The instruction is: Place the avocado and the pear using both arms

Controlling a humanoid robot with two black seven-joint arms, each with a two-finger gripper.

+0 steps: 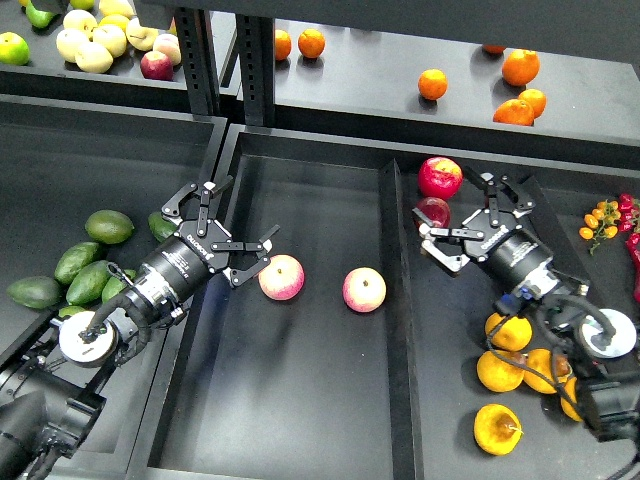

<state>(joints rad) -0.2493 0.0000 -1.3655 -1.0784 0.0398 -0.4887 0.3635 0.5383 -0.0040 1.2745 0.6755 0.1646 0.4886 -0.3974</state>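
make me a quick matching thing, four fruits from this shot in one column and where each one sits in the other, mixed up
Column one:
1. avocados
2. pears
3. oranges
4. pink-and-yellow apples

Column two:
A. upper shelf, right part
B. middle bin, between the two arms
C. left bin, beside the left arm
D. right bin, near the front, by the right arm

Pairs: 1-C, 2-D, 3-A, 4-B
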